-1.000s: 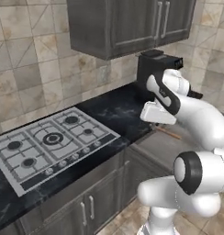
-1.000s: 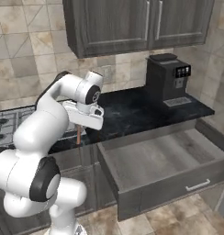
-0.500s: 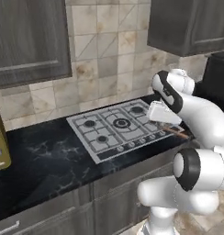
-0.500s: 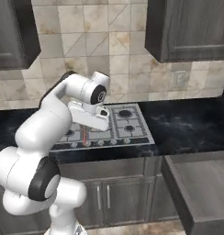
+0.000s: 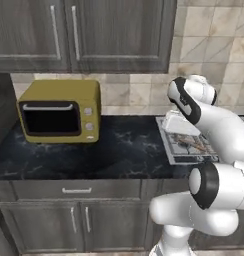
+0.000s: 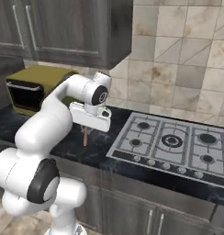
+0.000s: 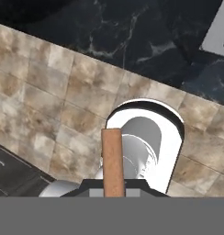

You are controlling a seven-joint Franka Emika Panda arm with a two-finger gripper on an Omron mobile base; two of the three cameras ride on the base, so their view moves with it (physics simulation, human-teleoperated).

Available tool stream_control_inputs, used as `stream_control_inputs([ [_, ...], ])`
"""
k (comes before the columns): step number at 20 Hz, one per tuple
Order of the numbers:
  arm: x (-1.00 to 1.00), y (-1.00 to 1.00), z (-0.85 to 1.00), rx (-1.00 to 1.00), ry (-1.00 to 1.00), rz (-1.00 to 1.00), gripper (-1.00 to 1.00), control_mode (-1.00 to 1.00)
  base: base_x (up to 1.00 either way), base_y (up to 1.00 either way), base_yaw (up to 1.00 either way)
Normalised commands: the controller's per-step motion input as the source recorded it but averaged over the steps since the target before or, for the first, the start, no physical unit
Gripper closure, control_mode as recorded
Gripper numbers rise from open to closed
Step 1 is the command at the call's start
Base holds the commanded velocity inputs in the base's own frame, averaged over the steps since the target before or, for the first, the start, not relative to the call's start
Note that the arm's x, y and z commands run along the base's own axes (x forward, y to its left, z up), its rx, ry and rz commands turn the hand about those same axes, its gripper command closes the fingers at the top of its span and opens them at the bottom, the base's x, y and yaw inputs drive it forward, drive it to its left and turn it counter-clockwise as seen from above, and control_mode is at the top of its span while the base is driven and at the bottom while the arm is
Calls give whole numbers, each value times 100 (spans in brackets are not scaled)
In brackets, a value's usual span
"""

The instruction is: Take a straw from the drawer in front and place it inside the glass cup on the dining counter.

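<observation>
Orange-brown and thin, the straight straw (image 6: pixel 85 136) sticks out roughly level from my two-finger gripper (image 6: pixel 87 125), which I have clamped tight on one end; in the right base view it points back toward my base, its free tip over the floor in front of the black marble worktop (image 6: pixel 81 148) as far as I can tell. Taking the silver gas hob (image 6: pixel 177 144) as my landmark, the straw sits just to the left of it in that view, seen against bare worktop between the hob and the olive-yellow toaster oven (image 6: pixel 29 85) with its dark glass door. From the left base view I see the same oven (image 5: pixel 61 110) well to the left of the hob (image 5: pixel 186 145), with my white arm rising in front of the hob and the hand in front of its back left part. Dark grey wall cabinets (image 5: pixel 84 35) with thin silver handles hang above the oven, and beige stone tiles (image 6: pixel 178 59) cover the wall behind the hob. Looking along the hand, I see the straw (image 7: pixel 113 160) as a thick brown rod standing up between the dark fingertips, with beige floor tiles (image 7: pixel 49 105) beyond it and the marble edge across the top
</observation>
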Motion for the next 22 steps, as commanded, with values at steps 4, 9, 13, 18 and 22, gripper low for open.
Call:
stream_control_inputs([
  [4,0,0,0,0,0,0,100,100,0,41,74],
  [9,0,0,0,0,0,0,100,100,0,38,72],
  [13,0,0,0,0,0,0,100,100,0,34,69],
  [18,0,0,0,0,0,0,100,100,0,36,64],
  [22,0,0,0,0,0,0,100,100,0,37,62],
])
